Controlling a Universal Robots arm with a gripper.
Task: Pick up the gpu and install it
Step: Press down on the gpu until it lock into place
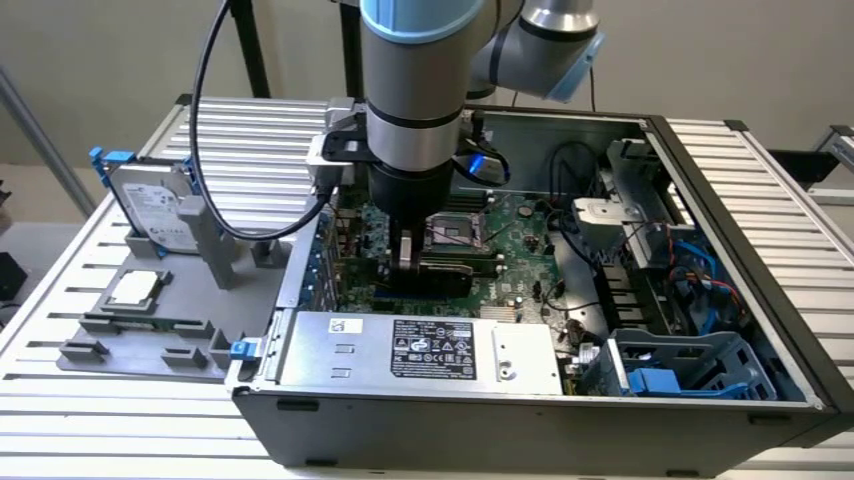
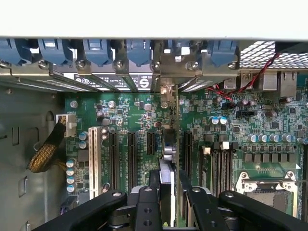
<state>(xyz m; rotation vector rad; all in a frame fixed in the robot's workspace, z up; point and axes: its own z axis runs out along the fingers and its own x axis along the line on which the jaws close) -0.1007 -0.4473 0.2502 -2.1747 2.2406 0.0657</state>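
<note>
The gpu [image 2: 170, 126] appears edge-on in the wrist view as a thin dark card, with its silver bracket end against the rear slot openings of the case. It stands upright among the black expansion slots [image 2: 131, 154] of the green motherboard [image 2: 226, 110]. My gripper [image 2: 168, 182] is shut on the card's upper edge, one black finger on each side. In the exterior view the gripper [image 1: 420, 255] reaches down into the open computer case [image 1: 747, 200], and the gpu [image 1: 447, 272] sits low over the motherboard [image 1: 514, 235]. I cannot tell whether the card is seated in a slot.
On the exterior view's left, a grey fixture [image 1: 147, 340] carries a silver hard drive with blue rails [image 1: 147, 205] and a square CPU chip [image 1: 134, 288]. Inside the case are the power supply [image 1: 427, 350], the CPU socket [image 2: 267, 190], a blue drive cage [image 1: 681, 370] and loose cables [image 1: 587, 250].
</note>
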